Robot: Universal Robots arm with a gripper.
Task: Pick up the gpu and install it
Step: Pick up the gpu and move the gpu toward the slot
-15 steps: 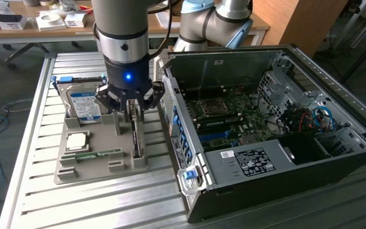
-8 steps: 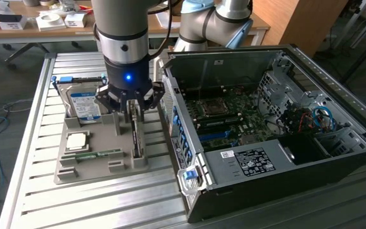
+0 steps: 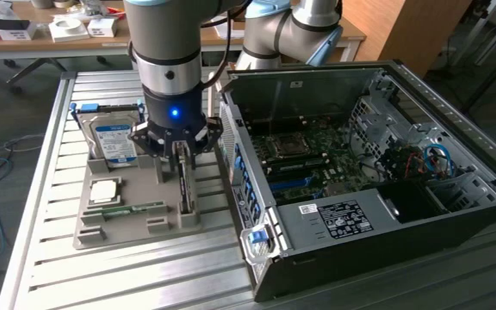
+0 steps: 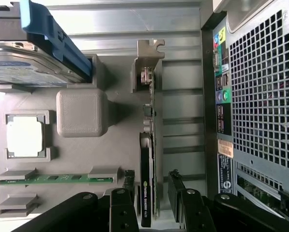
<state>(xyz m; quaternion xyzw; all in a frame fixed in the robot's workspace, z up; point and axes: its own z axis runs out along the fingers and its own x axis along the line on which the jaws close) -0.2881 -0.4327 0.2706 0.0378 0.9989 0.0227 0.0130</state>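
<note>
Reading from the exterior view's left, I see the hard drive (image 3: 114, 139) propped in the grey holder (image 3: 121, 234), my tool (image 3: 181, 163) open astride the gpu (image 3: 186, 194) standing on edge in its holder slot, then the open computer case (image 3: 360, 216).

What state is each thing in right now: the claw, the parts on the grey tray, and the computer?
gpu: standing on edge in its slot on the tray, not installed.
gripper: open, straddling the gpu, not closed on it.
hard drive: upright in its slot.
processor chip: lying flat in its recess.
memory stick: resting in its brackets.
computer case: side open, board exposed.
</note>
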